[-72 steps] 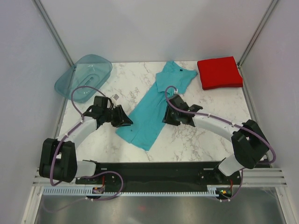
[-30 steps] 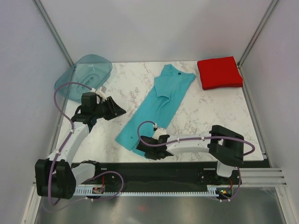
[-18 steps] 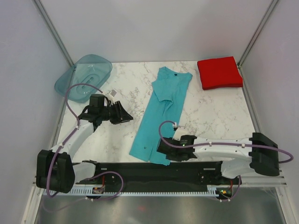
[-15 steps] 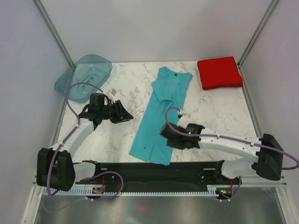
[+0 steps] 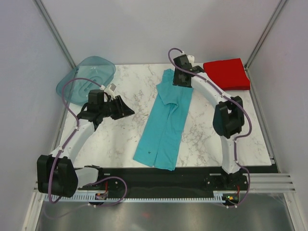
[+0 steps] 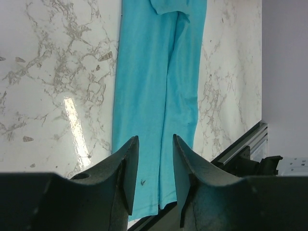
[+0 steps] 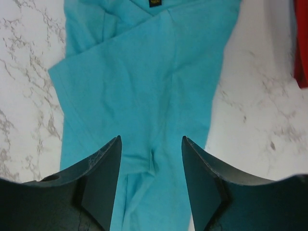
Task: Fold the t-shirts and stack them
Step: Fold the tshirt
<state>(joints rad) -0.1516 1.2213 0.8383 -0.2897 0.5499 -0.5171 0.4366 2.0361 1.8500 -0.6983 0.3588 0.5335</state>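
1. Top view: the turquoise t-shirt (image 5: 166,125) lies as a long folded strip from the counter's (image 5: 120,139) far middle to its near edge. The red t-shirt (image 5: 227,74), a folded square, sits in the far right corner, and a plastic tray (image 5: 86,79) in the far left. The right gripper (image 5: 179,79) hangs over the collar end, the left gripper (image 5: 126,110) over bare counter.
2. Left wrist: fingers (image 6: 127,168) apart, empty, above the strip.
3. Right wrist: fingers (image 7: 103,178) spread, holding nothing, above the turquoise cloth.
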